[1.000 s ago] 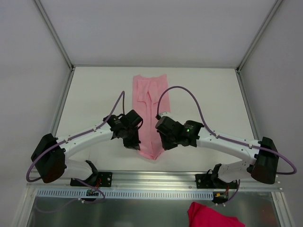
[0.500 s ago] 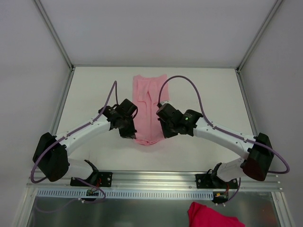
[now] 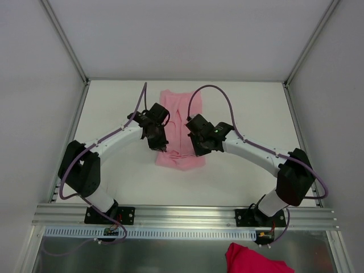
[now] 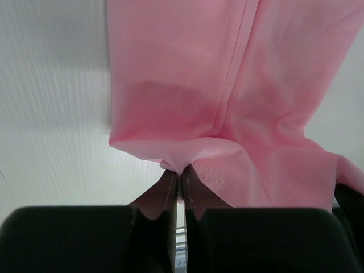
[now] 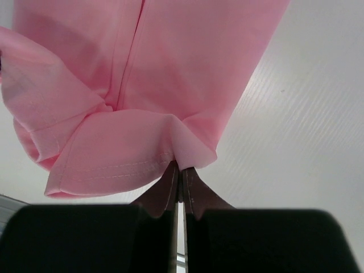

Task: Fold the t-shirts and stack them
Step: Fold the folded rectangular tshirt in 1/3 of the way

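The left gripper [image 4: 181,172] and right gripper [image 5: 181,169] each pinch a hem corner of the t-shirt [image 3: 177,111] tight, mid-frame, probably to fold it over.

A pale-pink t-shirt [image 3: 178,109] lies in a long strip down the white desk [image 3: 256,114]. Its near end bunches between the left claw [image 3: 163,147] and right claw [image 3: 200,151]. A red cloth [image 3: 259,263] pokes out below the metal rail [image 3: 182,214].

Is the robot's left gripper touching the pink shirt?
Touching. The left wrist view shows the left gripper shut, with a fold of the pink t-shirt pinched between its fingertips.
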